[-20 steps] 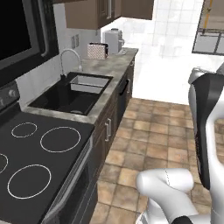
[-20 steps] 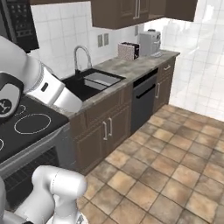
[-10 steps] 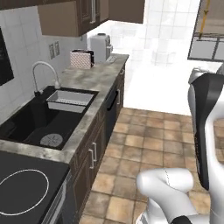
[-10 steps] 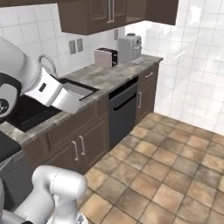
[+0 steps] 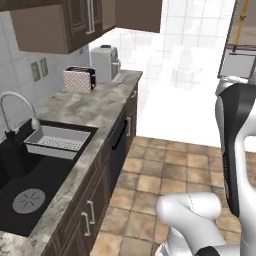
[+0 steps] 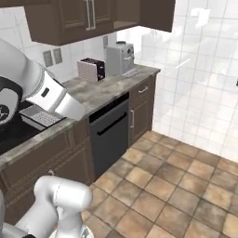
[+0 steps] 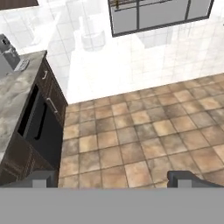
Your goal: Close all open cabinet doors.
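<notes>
Dark brown upper cabinet doors (image 5: 75,22) with silver bar handles hang above the counter, also in the right base view as upper cabinet doors (image 6: 74,18). At their far end one door panel (image 5: 138,15) stands swung out from the wall, seen again as the swung-out panel (image 6: 158,14). A narrow base cabinet door (image 6: 142,111) beside the dishwasher looks shut. My gripper (image 7: 116,179) is open with nothing between its fingertips (image 7: 43,178); it looks down over the tiled floor, well clear of the cabinets.
A toaster (image 5: 79,79) and a coffee machine (image 5: 105,62) stand on the granite counter (image 5: 95,107). A sink (image 5: 30,175) holds a dish rack (image 5: 55,141). The black dishwasher (image 6: 109,135) sits under the counter. Tiled floor (image 5: 170,170) lies open on the right.
Both base views have shifted along the counter: the stove has left the picture and the counter's far end is closer. That is camera motion. The gripper stays open.
</notes>
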You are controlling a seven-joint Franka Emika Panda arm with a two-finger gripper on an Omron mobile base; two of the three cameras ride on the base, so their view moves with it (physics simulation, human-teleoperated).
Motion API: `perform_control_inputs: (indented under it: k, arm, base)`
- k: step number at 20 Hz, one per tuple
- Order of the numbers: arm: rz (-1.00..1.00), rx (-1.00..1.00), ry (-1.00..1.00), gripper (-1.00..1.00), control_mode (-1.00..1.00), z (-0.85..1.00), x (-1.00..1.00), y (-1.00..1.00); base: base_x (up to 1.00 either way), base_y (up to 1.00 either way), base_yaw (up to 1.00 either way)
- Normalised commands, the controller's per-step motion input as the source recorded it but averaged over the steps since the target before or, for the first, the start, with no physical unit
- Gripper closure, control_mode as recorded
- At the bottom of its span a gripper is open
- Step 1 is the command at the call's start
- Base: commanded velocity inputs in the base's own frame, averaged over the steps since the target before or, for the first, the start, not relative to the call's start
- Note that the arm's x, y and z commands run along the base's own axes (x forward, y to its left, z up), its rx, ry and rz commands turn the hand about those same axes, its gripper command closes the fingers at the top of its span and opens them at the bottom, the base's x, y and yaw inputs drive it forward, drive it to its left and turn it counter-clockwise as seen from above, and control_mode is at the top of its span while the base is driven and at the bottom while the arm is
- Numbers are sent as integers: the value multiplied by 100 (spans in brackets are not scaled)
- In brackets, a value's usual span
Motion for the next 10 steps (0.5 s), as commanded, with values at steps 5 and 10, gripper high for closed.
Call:
perform_control_inputs:
  k: [5,10]
  arm:
    - [0,0,0,-100,100,0,0,0]
    - [0,0,0,-100,100,0,0,0]
  base:
    - [100,-31,0]
    - [100,-29,2]
